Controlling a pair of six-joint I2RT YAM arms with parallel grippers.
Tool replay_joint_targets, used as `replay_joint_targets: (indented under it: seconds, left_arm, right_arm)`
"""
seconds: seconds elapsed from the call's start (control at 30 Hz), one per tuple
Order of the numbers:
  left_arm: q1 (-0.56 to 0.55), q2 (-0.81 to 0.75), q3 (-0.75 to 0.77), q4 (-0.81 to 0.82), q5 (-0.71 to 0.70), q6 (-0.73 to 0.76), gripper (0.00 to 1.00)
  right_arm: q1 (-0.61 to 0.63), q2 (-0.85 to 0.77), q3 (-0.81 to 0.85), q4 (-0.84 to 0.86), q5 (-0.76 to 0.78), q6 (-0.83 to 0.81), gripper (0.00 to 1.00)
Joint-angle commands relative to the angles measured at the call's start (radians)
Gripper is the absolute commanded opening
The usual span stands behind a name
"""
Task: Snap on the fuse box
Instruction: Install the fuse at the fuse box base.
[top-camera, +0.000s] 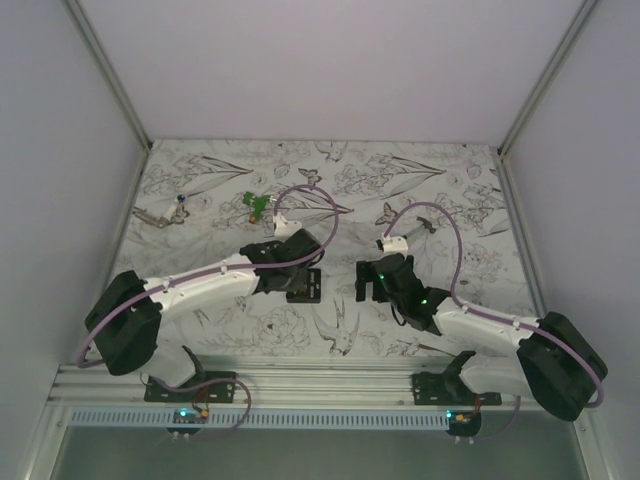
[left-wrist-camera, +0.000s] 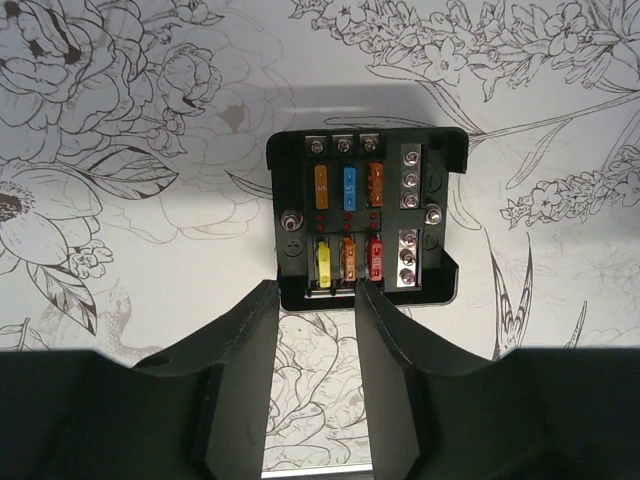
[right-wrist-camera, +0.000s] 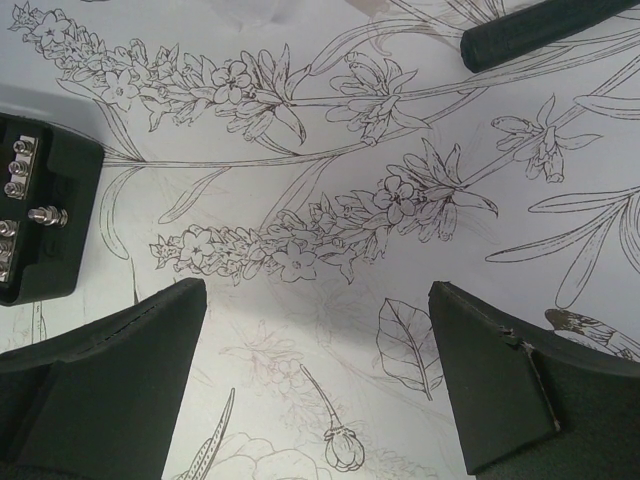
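**Fuse box (left-wrist-camera: 365, 215) lies straight ahead of the left claw (left-wrist-camera: 316, 296), no cover in sight**

The room is a plain booth with white walls and pale metal posts in the corners. Its floor is the table (top-camera: 450, 180), covered by a flat, matte sheet printed with line-drawn flowers and birds. Both arms reach in from the near rail and meet around the middle of the table.

The left arm (top-camera: 200, 280) is the nearer one. Its claw hangs over the box with the fingers partly spread and nothing between them, and bare sheet shows through the gap. In its wrist view the box's near edge sits right at the fingertips, and the rest lies forward of them. The box is close to square (so it has no real long axis), and its two rows of fuses run across that view.

The right claw (right-wrist-camera: 318, 295) is spread wide and empty. The box lies off to its left and only a corner shows in its view.

The box rests flat, open side up, with orange, blue, yellow and red fuses showing. I would judge the snapping-on not yet done.

A small green piece (top-camera: 257, 203) lies well apart, toward the back left. A dark rod (right-wrist-camera: 540, 30) lies beyond the right claw.
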Motion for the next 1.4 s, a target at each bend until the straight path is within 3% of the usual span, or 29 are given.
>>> replay_joint_targets:
  seconds: [0.0, 0.43, 1.0, 1.17, 1.27, 1.37]
  left_arm:
    - [0.041, 0.028, 0.021, -0.047, 0.11, 0.038, 0.38]
    - [0.081, 0.087, 0.041, -0.047, 0.179, 0.068, 0.21]
    - [0.09, 0.137, 0.048, -0.047, 0.187, 0.078, 0.13]
    - [0.09, 0.158, 0.048, -0.047, 0.186, 0.078, 0.08]
    - [0.092, 0.165, 0.044, -0.048, 0.19, 0.075, 0.01]
    - [0.095, 0.169, 0.032, -0.048, 0.199, 0.065, 0.0]
  right_arm:
    - [-0.01, -0.021, -0.008, 0.019, 0.004, 0.012, 1.0]
    - [-0.01, -0.017, -0.003, 0.022, 0.004, 0.011, 1.0]
    - [-0.01, -0.025, -0.003, 0.021, 0.002, 0.012, 1.0]
    - [-0.009, -0.026, -0.002, 0.021, 0.002, 0.012, 1.0]
    - [-0.01, -0.022, 0.0, 0.02, 0.003, 0.011, 1.0]
    - [-0.01, -0.023, 0.0, 0.021, 0.0, 0.011, 1.0]
